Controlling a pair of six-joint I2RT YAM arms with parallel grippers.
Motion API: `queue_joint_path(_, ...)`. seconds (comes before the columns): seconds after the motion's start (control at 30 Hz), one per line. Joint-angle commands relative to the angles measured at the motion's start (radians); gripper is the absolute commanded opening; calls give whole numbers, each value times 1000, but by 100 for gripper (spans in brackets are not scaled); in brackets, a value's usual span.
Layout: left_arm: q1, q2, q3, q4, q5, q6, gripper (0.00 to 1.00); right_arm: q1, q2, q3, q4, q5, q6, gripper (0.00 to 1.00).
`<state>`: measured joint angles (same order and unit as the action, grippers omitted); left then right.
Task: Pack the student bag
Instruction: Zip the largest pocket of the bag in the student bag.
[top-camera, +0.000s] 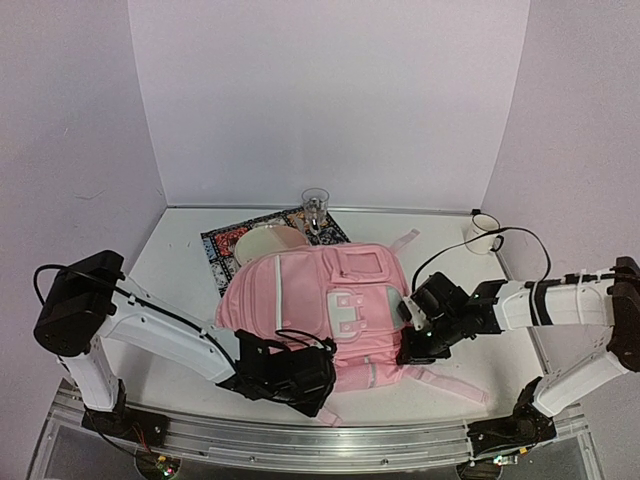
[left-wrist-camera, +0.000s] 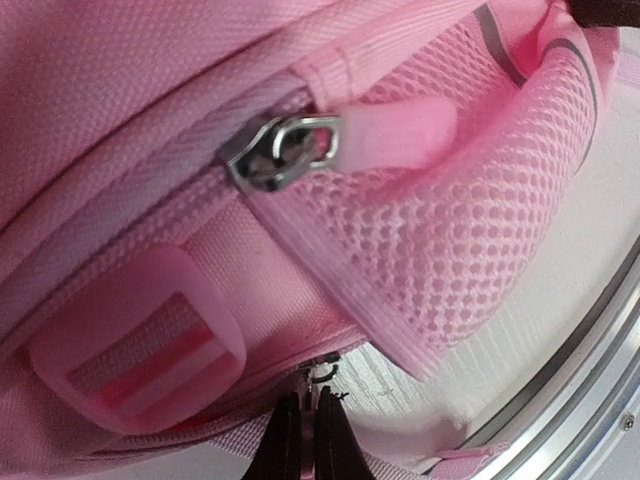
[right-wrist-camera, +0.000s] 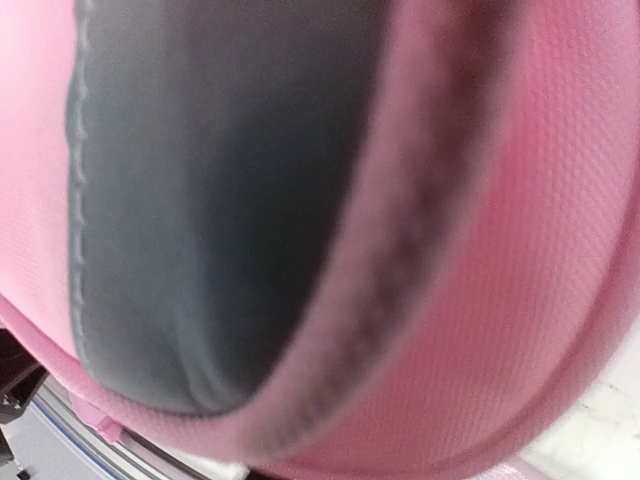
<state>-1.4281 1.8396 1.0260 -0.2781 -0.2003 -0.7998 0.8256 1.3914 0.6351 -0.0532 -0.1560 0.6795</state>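
Pink fabric fills the right wrist lens: that's the student bag (right-wrist-camera: 500, 250) pressed right up against it, with a grey panel we can't make out through the blur, trim or lining. From above, the bag lies flat in the middle of the table (top-camera: 180, 260), front pockets up, its far edge overlapping a patterned mat (top-camera: 222, 252) and a pale plate (top-camera: 270, 243). The right hand (top-camera: 420, 340) is tucked against the bag's right side; its fingers don't show, but we take it as closed, and whether it has fabric pinched we cannot tell. Over to the left hand (left-wrist-camera: 307, 402) at the bag's near corner: fingers (left-wrist-camera: 290, 440) drawn almost together, tips at a small metal ring (left-wrist-camera: 322, 372) on the seam. It may be a zip pull, but we can't say it's gripped. Just above sit a pink buckle (left-wrist-camera: 130, 340), a mesh strap pad (left-wrist-camera: 440, 250) and a silver zip slider (left-wrist-camera: 275, 150), the zip beside it looking closed. So by our reading this is early going: no opening shows from above, nothing visibly packed, and a glass (top-camera: 315, 210) and a cup (top-camera: 483, 233) stand apart on the table. Opening, loading and zipping up all look ahead of us.
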Motion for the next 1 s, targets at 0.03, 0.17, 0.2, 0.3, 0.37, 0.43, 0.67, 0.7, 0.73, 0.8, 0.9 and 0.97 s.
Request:
queue_joint_path(0.03,7,-118,-12,-92,-14,2,0,-74,-9,34,-112,106,-61,0)
queue_joint_path(0.17,7,-164,-44,-126,15,0,0,-193,-38,57,-174,148,-118,0)
queue_joint_path(0.2,6,-174,-51,-133,23,1,0,-229,-44,64,-185,154,-134,0)
queue_joint_path(0.3,6,-200,-80,-153,42,-1,0,-323,-52,81,-210,183,-178,0)
queue_joint_path(0.37,6,-215,-102,-165,48,-5,0,-407,-52,88,-218,195,-205,0)
queue_joint_path(0.43,6,-235,-121,-176,53,-7,0,-496,-54,94,-219,193,-238,0)
queue_joint_path(0.67,6,-272,-86,-192,49,47,0,-589,-35,149,-181,105,-287,2)
queue_joint_path(0.7,6,-257,-57,-190,51,59,0,-589,-43,147,-169,62,-283,6)
queue_joint_path(0.73,6,-240,-29,-186,54,72,0,-588,-56,141,-161,26,-276,12)
queue_joint_path(0.8,6,-207,30,-176,55,99,0,-586,-94,123,-155,-23,-254,25)
queue_joint_path(0.9,10,-150,108,-156,65,129,0,-582,-181,91,-163,-73,-215,48)
queue_joint_path(0.97,20,-122,151,-140,90,143,0,-573,-240,70,-177,-98,-187,59)
